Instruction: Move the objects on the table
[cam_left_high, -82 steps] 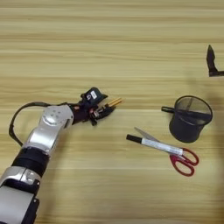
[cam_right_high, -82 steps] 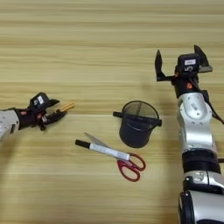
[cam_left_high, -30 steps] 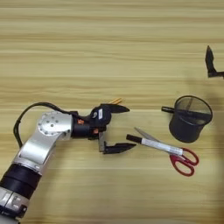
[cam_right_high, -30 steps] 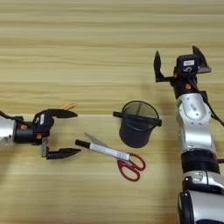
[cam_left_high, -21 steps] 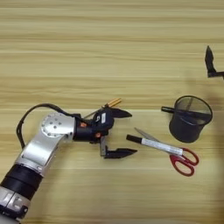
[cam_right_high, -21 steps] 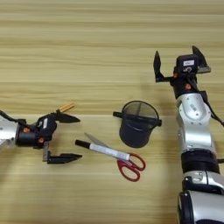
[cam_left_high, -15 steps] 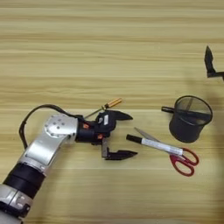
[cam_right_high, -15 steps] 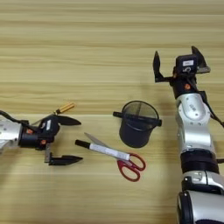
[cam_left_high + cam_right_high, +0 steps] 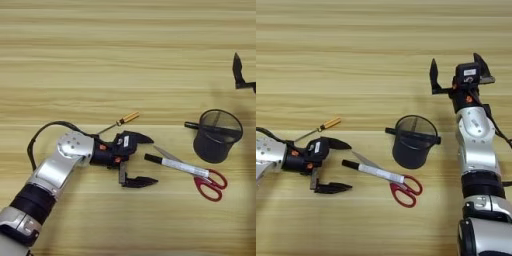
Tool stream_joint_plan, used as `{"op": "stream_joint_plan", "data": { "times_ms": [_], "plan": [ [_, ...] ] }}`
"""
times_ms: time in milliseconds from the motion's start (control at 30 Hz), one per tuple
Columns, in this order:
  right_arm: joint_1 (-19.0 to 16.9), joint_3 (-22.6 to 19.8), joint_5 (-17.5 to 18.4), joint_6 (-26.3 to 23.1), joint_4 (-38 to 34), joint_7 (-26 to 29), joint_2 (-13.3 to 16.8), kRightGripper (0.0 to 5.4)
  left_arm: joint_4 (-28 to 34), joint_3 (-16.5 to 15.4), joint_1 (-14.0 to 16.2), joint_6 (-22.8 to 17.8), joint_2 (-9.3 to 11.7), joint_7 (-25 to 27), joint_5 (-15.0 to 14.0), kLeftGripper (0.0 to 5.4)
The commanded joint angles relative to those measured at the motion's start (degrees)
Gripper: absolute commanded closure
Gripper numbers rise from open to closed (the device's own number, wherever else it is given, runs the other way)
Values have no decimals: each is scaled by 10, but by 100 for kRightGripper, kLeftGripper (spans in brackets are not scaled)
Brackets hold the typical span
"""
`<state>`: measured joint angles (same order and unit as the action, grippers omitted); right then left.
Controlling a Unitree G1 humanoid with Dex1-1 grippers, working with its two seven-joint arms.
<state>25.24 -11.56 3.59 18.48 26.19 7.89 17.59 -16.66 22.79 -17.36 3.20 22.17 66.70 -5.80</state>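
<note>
On my left I have the left end effector [image 9: 141, 160] low over the light wooden desk [image 9: 125, 60], fingers spread wide and empty, their tips aimed at the black cap of the white marker [image 9: 175, 164]; I judge that my next pick. The small orange-handled screwdriver [image 9: 119, 121] lies loose just behind it, now released. The marker rests across the red-handled scissors [image 9: 206, 180], so lifting one may drag the other. Next comes the black wire-mesh round pen cup [image 9: 412, 142], upright; I cannot tell whether anything is inside. Far right, the right end effector [image 9: 457, 74] sits parked, spread open, holding nothing.
</note>
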Motion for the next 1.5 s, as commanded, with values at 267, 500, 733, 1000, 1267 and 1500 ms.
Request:
{"op": "stream_joint_plan", "data": {
  "times_ms": [267,500,733,1000,1267,1500],
  "plan": [
    [7,2,3,2,-2,1,-1,0,-38,6,-23,28,-5,6,21,121],
    [6,2,3,3,-2,1,-1,0,-60,7,-28,35,-10,4,28,188],
    [4,1,4,2,-3,1,-1,0,-74,9,-31,38,-12,6,35,255],
    [3,1,3,2,-5,0,-2,0,-85,9,-35,41,-13,8,40,342],
    [2,1,3,2,-5,-1,-3,0,-89,9,-35,44,-12,11,41,428],
    [3,0,3,3,-2,0,-2,0,-92,9,-36,49,-13,10,42,477]
  ]
}}
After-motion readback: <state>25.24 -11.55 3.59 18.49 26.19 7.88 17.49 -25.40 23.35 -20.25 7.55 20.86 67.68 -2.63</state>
